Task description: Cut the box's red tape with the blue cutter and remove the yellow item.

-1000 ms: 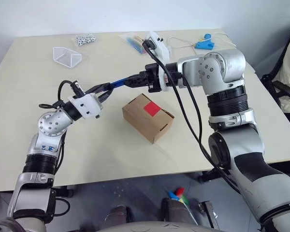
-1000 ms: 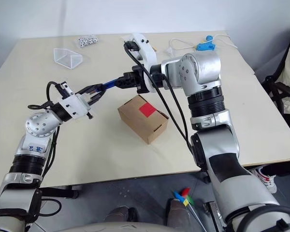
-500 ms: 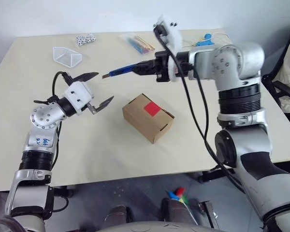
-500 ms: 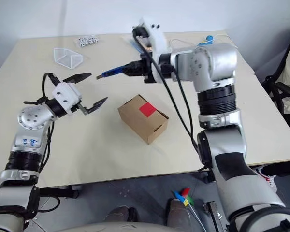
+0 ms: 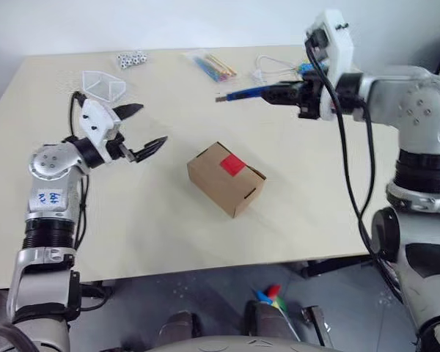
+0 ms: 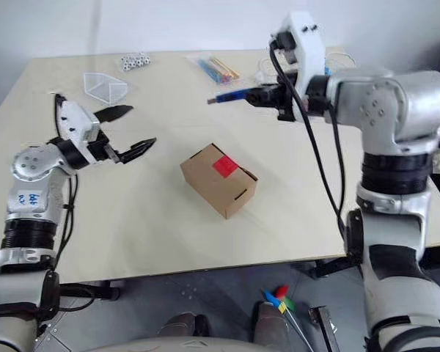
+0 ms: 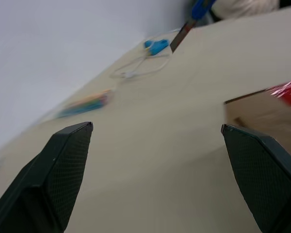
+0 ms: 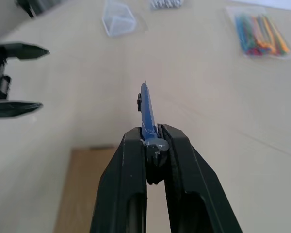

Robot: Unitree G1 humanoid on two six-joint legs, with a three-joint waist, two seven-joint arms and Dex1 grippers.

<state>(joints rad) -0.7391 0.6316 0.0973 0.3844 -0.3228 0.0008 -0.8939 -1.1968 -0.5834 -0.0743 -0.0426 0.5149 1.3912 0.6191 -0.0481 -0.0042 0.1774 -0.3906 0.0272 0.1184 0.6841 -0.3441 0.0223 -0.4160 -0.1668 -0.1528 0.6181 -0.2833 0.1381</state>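
The brown box (image 5: 216, 183) lies mid-table, closed, with the red tape (image 5: 232, 165) on its top. My right gripper (image 5: 284, 93) hangs in the air above and beyond the box, to its right. It is shut on the rear end of the blue cutter (image 5: 246, 94), whose tip points left. In the right wrist view both fingers (image 8: 131, 189) pinch the cutter (image 8: 146, 109). My left gripper (image 5: 148, 125) is open and holds nothing, left of the box and pointing toward it; its fingers (image 7: 63, 170) stand wide apart. The yellow item is out of view.
Along the far edge of the table lie a clear plastic container (image 5: 103, 86), a cluster of dice (image 5: 130, 59), a bag of coloured sticks (image 5: 213, 66) and a light-blue tool with a white cord (image 5: 308, 68). Bare tabletop surrounds the box.
A second ago both grippers held the cutter left of the box. The left one let go, opened wide and rolled. The right one carried the cutter off to the right and slightly up.
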